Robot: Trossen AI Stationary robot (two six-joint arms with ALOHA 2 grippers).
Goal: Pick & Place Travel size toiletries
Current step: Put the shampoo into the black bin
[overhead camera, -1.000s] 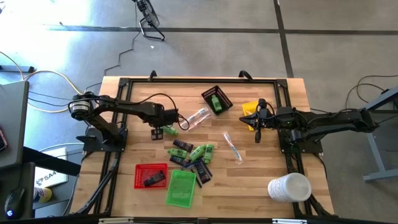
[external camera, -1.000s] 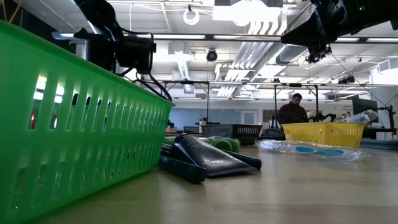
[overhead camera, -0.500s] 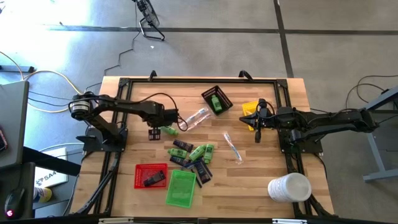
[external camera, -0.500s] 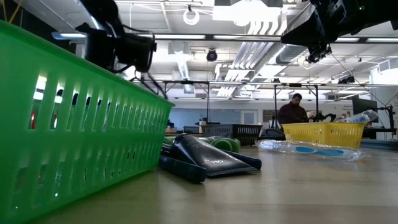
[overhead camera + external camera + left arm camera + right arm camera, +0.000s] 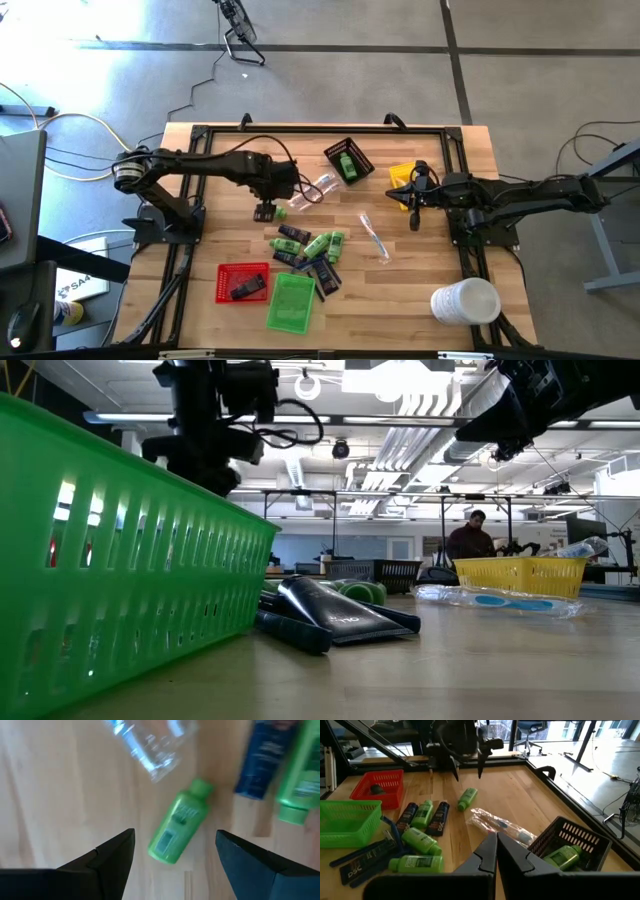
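While untouched, green bottle (image 5: 179,829) lies between open left fingers (image 5: 116,851).

Bright green plastic bottle with a pale label (image 5: 179,828), dark navy blue flat tube (image 5: 261,761), clear crinkled wrapper with blue inside (image 5: 150,742), on light wood plank tabletop (image 5: 60,795); red mesh tray (image 5: 380,786), green mesh tray (image 5: 347,822), black mesh tray (image 5: 580,840)
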